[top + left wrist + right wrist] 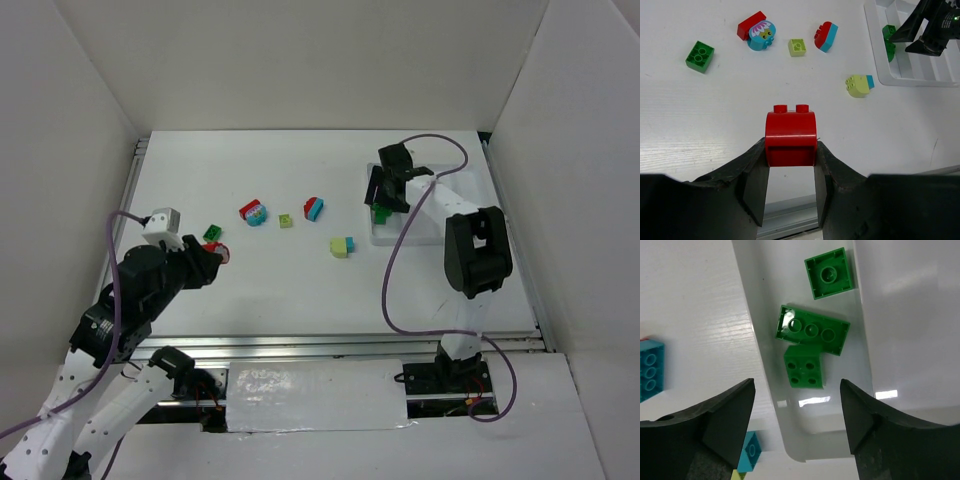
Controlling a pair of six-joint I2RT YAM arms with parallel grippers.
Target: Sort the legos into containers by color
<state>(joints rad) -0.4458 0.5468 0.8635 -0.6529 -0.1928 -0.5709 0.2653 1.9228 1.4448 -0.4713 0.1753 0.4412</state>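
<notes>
White table [300, 290], white tray [925, 70] far right, loose legos [286, 221] scattered mid-table

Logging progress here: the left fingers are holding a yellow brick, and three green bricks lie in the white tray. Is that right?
Not quite: the brick in the left fingers is red, not yellow, as the left wrist view shows. Three green bricks do lie in the white tray.

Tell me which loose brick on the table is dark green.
The square brick at the left end of the scatter. The others are two red-teal pairs, a yellow-green-teal pair and a small yellow-green brick.
</notes>
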